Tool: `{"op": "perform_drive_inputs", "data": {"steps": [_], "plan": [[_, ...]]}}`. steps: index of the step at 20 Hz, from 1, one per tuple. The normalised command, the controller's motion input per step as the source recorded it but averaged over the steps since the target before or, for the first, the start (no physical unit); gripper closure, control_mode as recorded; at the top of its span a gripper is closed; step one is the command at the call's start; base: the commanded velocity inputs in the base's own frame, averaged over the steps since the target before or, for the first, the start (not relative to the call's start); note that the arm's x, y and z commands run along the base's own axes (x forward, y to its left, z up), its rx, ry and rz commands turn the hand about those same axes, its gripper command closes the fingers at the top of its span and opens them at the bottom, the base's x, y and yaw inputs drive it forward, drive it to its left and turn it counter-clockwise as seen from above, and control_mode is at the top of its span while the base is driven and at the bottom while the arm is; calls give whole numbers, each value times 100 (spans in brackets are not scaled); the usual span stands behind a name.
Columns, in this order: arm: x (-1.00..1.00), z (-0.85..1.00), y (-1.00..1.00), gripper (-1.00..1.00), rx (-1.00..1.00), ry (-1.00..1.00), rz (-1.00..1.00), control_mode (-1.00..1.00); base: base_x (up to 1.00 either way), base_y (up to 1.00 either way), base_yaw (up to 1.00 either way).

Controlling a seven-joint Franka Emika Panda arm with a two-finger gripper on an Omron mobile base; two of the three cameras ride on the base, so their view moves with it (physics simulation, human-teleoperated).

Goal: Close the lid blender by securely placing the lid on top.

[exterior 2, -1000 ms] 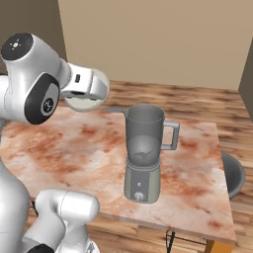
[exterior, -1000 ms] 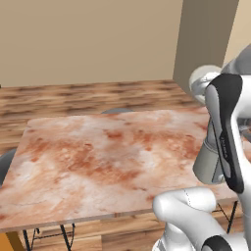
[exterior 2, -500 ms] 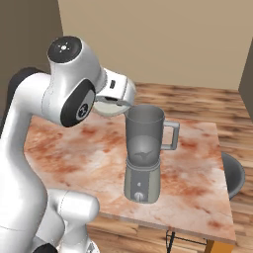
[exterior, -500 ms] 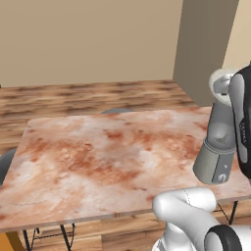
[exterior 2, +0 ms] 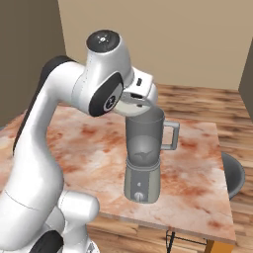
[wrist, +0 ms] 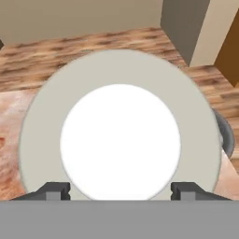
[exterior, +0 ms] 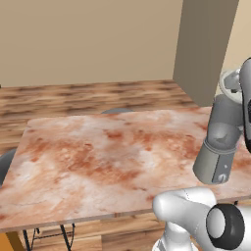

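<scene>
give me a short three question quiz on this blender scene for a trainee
1. True or false: the lid is already seated on the blender.
2. The gripper holds what? A) the lid B) a cup C) nothing
3. Fill in: the blender stands on a marble-patterned ____.

Key
1. False: in the right base view the lid sits tilted at the jar's rim, still in the gripper.
2. A
3. table

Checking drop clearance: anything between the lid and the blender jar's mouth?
Right base view: the lid sits tilted just above the blender jar's rim, with nothing between them. The gripper holds it.
</scene>
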Motion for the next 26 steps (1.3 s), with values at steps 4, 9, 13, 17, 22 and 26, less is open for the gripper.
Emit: {"op": "perform_drive_inputs", "data": {"steps": [4,9,13,17,22,26], "plan": [[50,-2,-15,100,2,26,-3,-100,0,0,0],[40,-7,-11,100,2,26,-1,-100,0,0,0],[13,-21,-12,100,0,13,0,-100,0,0,0],[0,-26,-5,100,1,4,0,-100,0,0,0],[7,-33,0,100,0,9,0,-100,0,0,0],[8,-21,0,100,0,1,0,-100,0,0,0]]}}
